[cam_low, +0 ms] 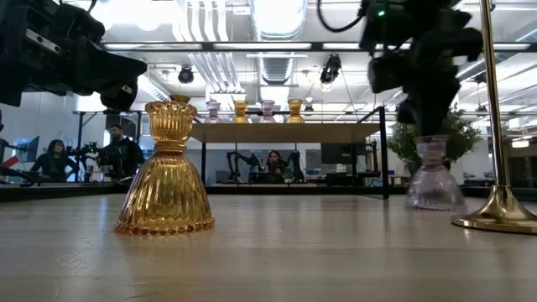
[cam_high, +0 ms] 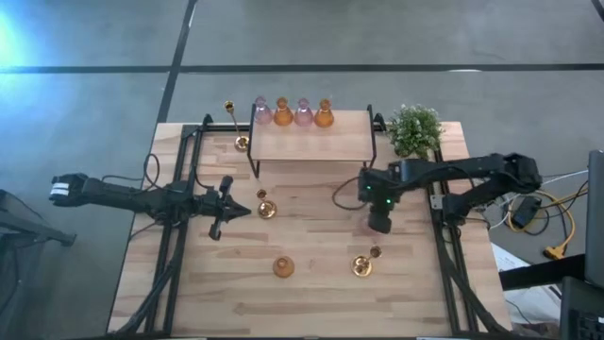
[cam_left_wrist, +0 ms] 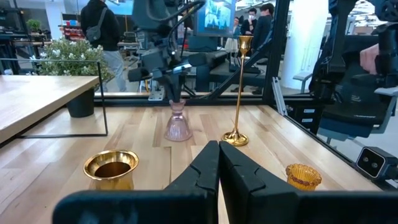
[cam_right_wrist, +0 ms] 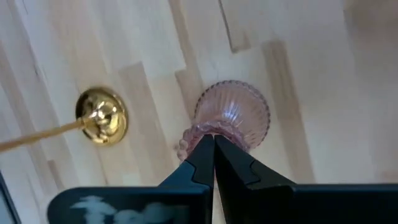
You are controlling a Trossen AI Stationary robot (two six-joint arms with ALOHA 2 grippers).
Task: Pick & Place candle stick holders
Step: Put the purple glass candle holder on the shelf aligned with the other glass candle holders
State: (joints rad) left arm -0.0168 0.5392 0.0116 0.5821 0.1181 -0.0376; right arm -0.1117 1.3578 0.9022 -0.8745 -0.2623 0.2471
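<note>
A pink glass holder (cam_right_wrist: 236, 115) stands on the table right of centre (cam_high: 370, 227), also in the low view (cam_low: 432, 176). My right gripper (cam_right_wrist: 213, 142) is above it, pointing down, shut at its top cup. My left gripper (cam_left_wrist: 219, 152) is shut and empty at the table's left (cam_high: 226, 208). Loose on the table stand an amber holder (cam_high: 283, 267), a tall gold candlestick (cam_high: 363, 266) on its round base (cam_right_wrist: 101, 116), a second gold candlestick (cam_high: 264, 208) and another gold candlestick (cam_high: 238, 132). Several glass holders (cam_high: 293, 112) stand on the shelf. My right gripper comes from above, pointing down, and its shut fingertips (cam_right_wrist: 205, 149) are on the rim of the pink holder's small top cup (cam_right_wrist: 189, 138). The fingertips hide the exact place of contact. The holder is upright with its wide base on the table (cam_low: 432, 201).
A wooden shelf on a black wire frame (cam_high: 311, 142) stands at the far middle. A green potted plant (cam_high: 413, 130) stands at the far right. Black frame rails (cam_high: 175, 246) run along both sides. People and desks show in the room beyond the table.
</note>
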